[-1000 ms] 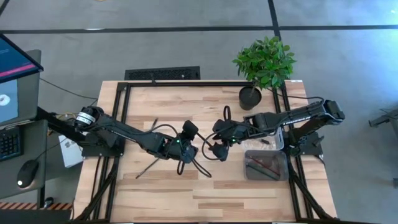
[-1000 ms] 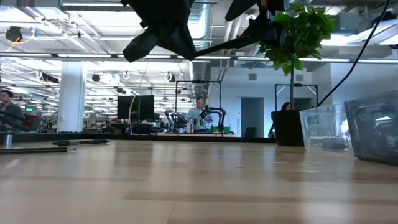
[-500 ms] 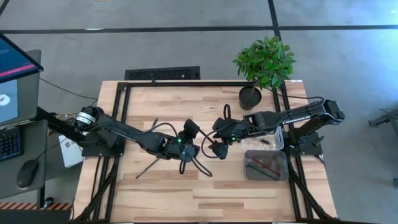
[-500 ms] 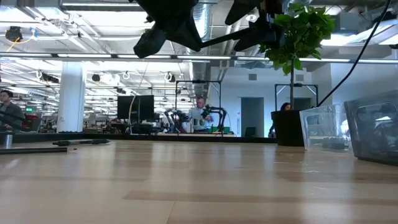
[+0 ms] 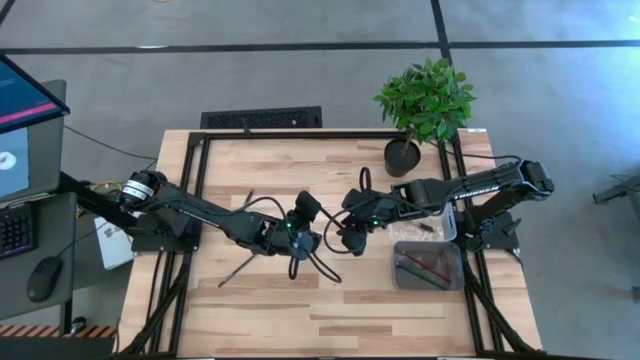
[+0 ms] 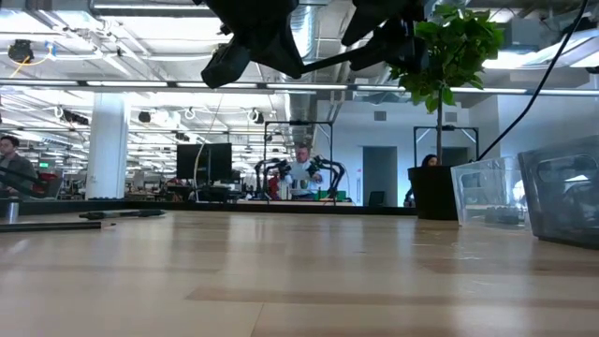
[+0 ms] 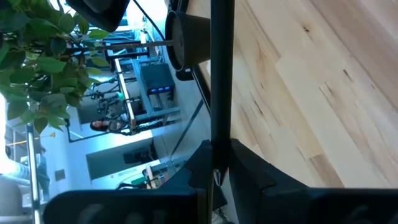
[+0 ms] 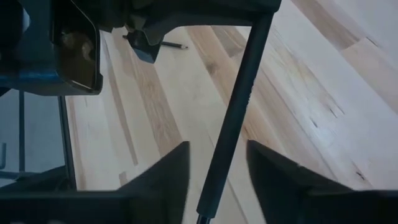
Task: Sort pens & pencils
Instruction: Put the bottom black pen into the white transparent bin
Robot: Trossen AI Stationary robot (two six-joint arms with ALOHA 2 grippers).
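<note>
Bin [image 5: 452,268] holds a reddish and a dark pen or pencil; second bin [image 5: 447,226] beside.

The high view is evenly bright, with soft daylight and no strong glare. The light wooden table top [image 5: 330,310] looks pale and clear, and the two dark arms above it give only weak, short shadows.

In the low view the light comes from long ceiling lamps [image 6: 140,84] far behind the table, so the dark arm parts above the table are only black silhouettes. The nearest part of the table is soft and out of focus.

Both wrist views are blurred near the camera, and the wood around the thin black stick [image 8: 233,124] is bright.
</note>
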